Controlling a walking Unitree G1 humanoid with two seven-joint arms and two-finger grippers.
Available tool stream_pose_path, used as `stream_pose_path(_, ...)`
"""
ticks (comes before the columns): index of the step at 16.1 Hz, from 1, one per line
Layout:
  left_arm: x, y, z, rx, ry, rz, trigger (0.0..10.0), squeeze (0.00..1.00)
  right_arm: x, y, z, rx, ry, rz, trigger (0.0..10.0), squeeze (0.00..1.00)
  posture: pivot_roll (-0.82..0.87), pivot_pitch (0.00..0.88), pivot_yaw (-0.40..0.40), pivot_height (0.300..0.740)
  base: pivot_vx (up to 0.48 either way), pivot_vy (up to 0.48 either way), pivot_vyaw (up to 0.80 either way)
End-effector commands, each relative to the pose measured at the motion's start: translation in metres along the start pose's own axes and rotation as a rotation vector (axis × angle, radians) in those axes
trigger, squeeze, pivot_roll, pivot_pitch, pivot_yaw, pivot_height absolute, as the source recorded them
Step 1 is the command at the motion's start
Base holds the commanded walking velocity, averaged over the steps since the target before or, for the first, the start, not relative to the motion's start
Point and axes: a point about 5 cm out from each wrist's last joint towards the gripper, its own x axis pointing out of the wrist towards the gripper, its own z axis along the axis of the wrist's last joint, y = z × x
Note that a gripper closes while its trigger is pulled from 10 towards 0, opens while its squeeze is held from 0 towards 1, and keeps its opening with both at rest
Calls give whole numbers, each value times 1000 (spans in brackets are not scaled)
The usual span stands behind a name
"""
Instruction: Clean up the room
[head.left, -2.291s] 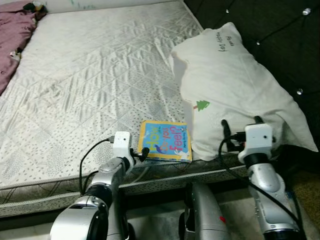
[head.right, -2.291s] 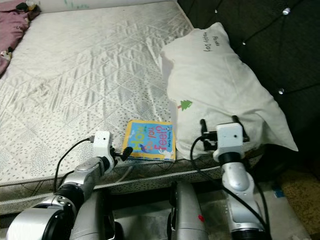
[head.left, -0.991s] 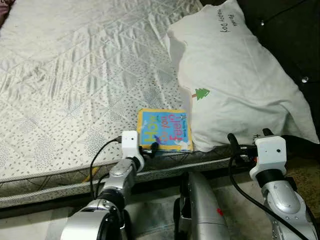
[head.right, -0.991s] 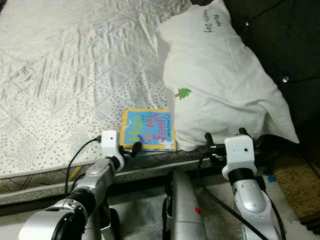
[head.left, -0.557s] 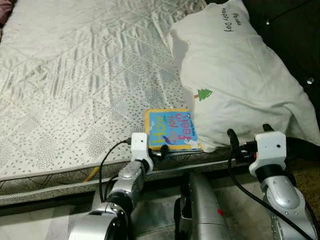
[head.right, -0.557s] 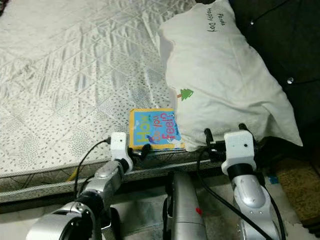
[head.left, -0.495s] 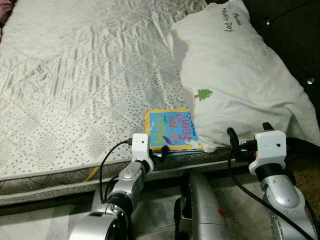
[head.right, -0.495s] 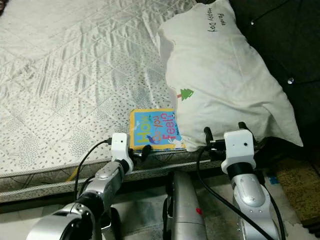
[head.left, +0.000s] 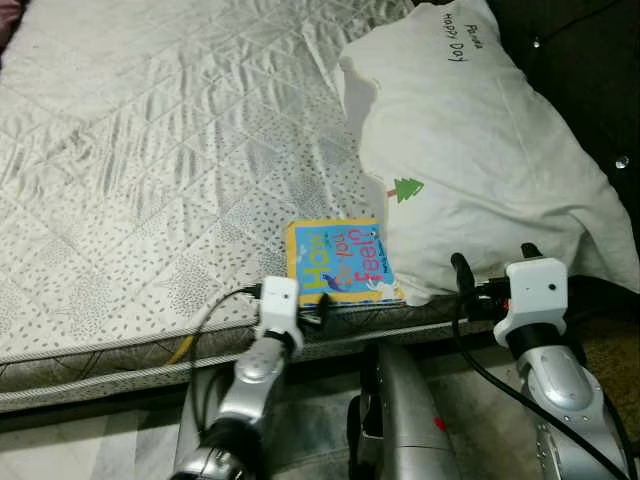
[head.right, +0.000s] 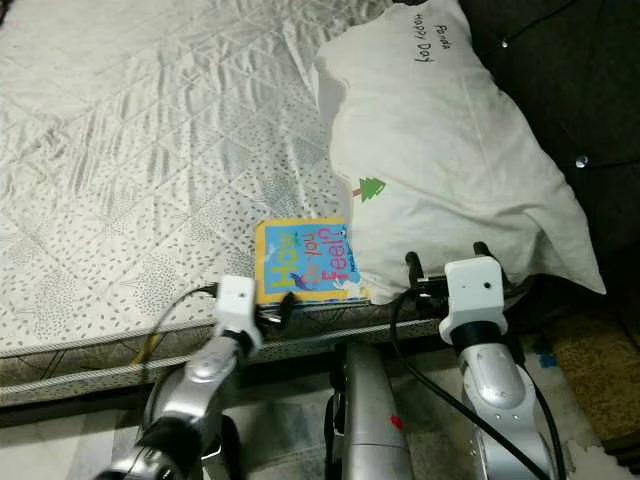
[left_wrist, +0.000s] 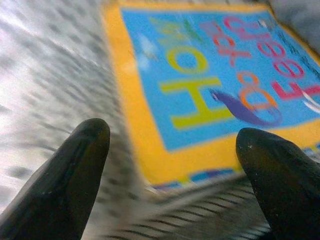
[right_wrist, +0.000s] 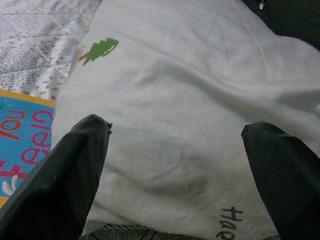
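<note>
Left wrist view: left pincer spread wide, empty, at the book's near edge.

A bare quilted mattress with a grey speckled pattern spreads across the bed, a dark tufted headboard rises along its far right side, and pale floor shows below the mattress edge.
</note>
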Motion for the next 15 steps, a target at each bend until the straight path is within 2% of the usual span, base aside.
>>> stream_pose_path(1,-7,1,-1,34,-8,8,10000,0,-1,1,-4,7,10,-3,10000,0,-186,252,23,562,0,0,0)
stream_pose_path(2,-14,0,3,65,-51,-5,10000,0,1,4,-4,13,7,-1,10000,0,-171,242,25,562,0,0,0)
stream_pose_path(3,-17,-1,4,78,-61,-8,10000,0,3,5,-4,15,5,0,10000,0,-164,238,27,562,0,0,0)
stream_pose_path(6,-41,0,8,130,-98,-13,10000,0,12,10,-4,32,-15,1,10000,0,-138,214,34,562,0,0,0)
stream_pose_path(8,-51,0,20,143,-168,-35,10000,0,15,10,-3,41,-21,-4,10000,0,-119,199,38,562,0,0,0)
stream_pose_path(11,-69,22,50,152,-309,35,10000,0,20,29,-8,133,-1,26,10000,0,-56,150,46,562,0,0,0)
stream_pose_path(12,-73,26,54,153,-330,48,10000,0,20,34,-10,160,15,45,10000,0,-48,142,46,562,0,0,0)
stream_pose_path(13,-79,32,61,160,-358,72,10000,0,21,47,-16,194,67,95,10000,0,-28,123,45,562,0,0,0)
stream_pose_path(15,-88,42,65,171,-370,125,10000,0,23,61,-19,202,92,140,10000,0,-5,96,39,562,0,0,0)
